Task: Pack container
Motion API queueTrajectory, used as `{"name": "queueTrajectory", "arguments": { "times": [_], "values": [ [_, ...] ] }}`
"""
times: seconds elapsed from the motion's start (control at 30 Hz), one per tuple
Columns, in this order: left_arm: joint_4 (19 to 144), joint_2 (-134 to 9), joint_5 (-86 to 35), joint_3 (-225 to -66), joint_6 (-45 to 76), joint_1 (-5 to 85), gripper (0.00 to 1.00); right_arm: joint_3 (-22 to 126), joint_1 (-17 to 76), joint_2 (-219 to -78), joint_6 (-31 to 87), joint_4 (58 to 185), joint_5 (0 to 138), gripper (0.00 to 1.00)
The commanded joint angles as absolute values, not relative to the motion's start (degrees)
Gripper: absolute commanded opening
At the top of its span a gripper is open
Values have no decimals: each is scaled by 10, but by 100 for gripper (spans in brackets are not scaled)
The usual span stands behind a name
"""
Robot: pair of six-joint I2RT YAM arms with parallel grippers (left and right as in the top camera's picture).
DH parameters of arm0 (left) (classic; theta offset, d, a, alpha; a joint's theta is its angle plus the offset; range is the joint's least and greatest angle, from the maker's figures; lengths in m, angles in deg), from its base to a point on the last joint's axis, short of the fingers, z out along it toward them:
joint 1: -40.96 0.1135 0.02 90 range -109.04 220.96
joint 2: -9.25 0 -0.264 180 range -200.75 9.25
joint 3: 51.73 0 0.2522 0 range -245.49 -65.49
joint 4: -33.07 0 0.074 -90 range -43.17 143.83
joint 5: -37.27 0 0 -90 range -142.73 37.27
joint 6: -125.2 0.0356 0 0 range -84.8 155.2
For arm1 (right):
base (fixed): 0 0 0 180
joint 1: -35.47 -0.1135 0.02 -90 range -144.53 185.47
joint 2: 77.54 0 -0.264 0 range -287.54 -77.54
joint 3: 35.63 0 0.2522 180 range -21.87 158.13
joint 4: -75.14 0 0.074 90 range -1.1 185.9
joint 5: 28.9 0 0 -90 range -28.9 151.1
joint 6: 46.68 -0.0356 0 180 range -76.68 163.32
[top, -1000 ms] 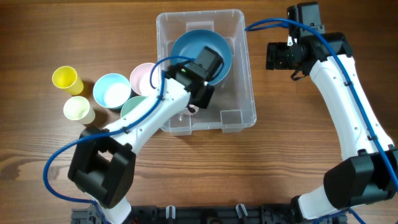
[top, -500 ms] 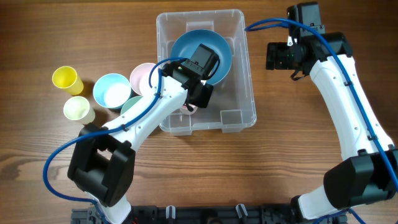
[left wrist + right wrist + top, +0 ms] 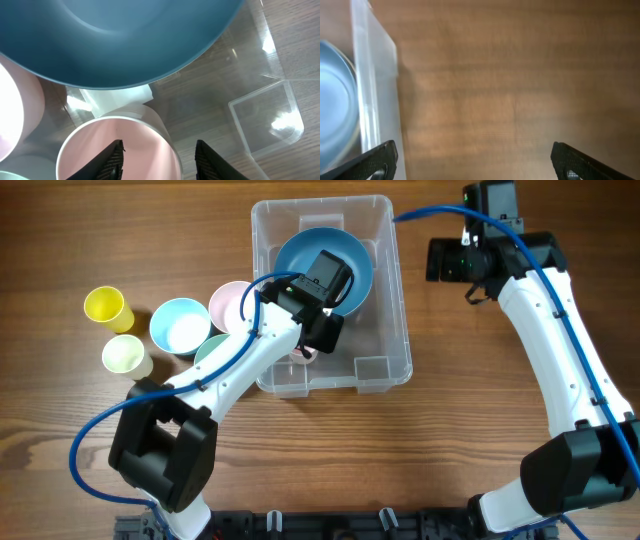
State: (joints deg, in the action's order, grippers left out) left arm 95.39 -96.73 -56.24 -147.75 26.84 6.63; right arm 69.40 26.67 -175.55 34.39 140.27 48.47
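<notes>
From overhead the left gripper is hidden beneath its own black wrist housing, low inside the clear, rounded-corner rectangular plastic container (image 3: 404, 330), which stands at the middle of the far half of the brown wooden table (image 3: 450, 430). The left wrist camera does show the left gripper (image 3: 159, 147). Its jaws are partly apart and straddle the side wall of a pale pink plastic cup (image 3: 145, 131), with one fingertip (image 3: 116, 152) over the cup's mouth and the other outside it. A gap shows on both sides of the wall, so nothing is clamped. The cup's lower part is cut off by the frame. It stands in the container just beside a white label (image 3: 117, 100) and below the large teal-blue round bowl (image 3: 345, 250), whose near half the arm covers. A mint-green bowl (image 3: 212, 348) outside the bin is mostly covered by the left arm. A pink bowl (image 3: 228, 302), a light blue bowl (image 3: 178, 326), a yellow cup (image 3: 105, 306) and a cream cup (image 3: 124, 355) lie to its left. The right wrist view is blurred. The right gripper (image 3: 472, 152) hangs spread wide and empty over bare wood beside the container's wall. Since a second ago the left wrist has drawn back slightly toward the bin's left side, and the right gripper has shifted a little toward the table's far edge.
</notes>
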Motion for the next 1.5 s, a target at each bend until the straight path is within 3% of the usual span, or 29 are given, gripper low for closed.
{"name": "queueTrajectory", "arguments": {
  "times": [0.0, 0.13, 0.3, 0.63, 0.8, 0.93, 1.47],
  "values": [
    [950, -974, -555, -1480, 257, 67, 48, 697, 267, -1744, 343, 1383, 492, 100],
    [951, -974, -555, -1480, 257, 67, 48, 697, 279, -1745, 382, 1356, 452, 100],
    [951, -974, -551, -1480, 255, 67, 50, 697, 394, -1745, 332, 1359, 447, 100],
    [952, -974, -551, -1480, 255, 67, 53, 697, 557, -1745, 326, 1356, 574, 100],
    [952, -974, -551, -1480, 255, 67, 53, 696, 569, -1746, 327, 1356, 573, 100],
    [953, -974, -551, -1480, 250, 67, 45, 696, 569, -1746, 326, 1356, 573, 100],
    [968, -975, -542, -1470, 122, 56, 34, 696, 569, -1746, 327, 1356, 573, 100]
  ]
}}
